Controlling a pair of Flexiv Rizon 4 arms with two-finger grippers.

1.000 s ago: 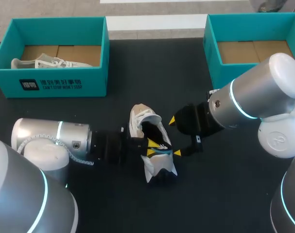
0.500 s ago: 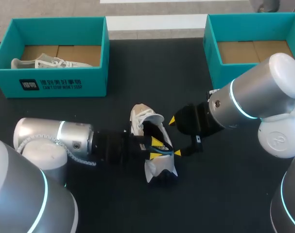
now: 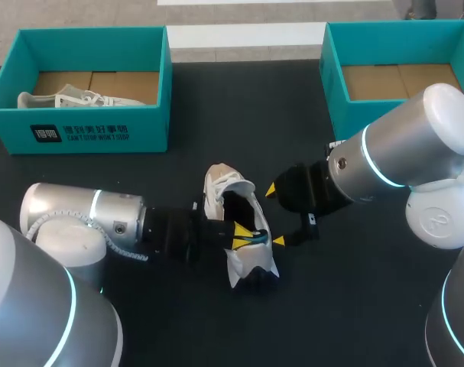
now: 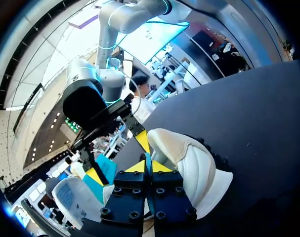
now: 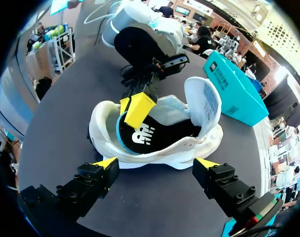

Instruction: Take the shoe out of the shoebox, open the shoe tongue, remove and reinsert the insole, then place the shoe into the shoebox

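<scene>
A white sneaker (image 3: 230, 189) lies on the dark table between my arms, its tongue (image 5: 207, 102) folded back and standing up. Its black insole (image 5: 144, 136) with a teal rim shows inside the opening. My left gripper (image 3: 241, 237) reaches into the shoe from the left and is shut on the insole's teal edge (image 4: 148, 160), its yellow tips (image 4: 149, 166) pressed together. My right gripper (image 3: 274, 215) stands open on the shoe's right side. In the right wrist view the sneaker (image 5: 154, 159) lies just ahead of the right gripper (image 5: 157, 163), not touched.
A teal shoebox (image 3: 102, 134) at the back left holds another white shoe (image 3: 71, 99). A second teal shoebox (image 3: 335, 92) at the back right shows only its cardboard floor. Both arms crowd the middle of the table.
My left gripper pushed a little deeper into the shoe, parted its fingers briefly and closed again on the insole's edge. The right arm and the shoe stayed put.
</scene>
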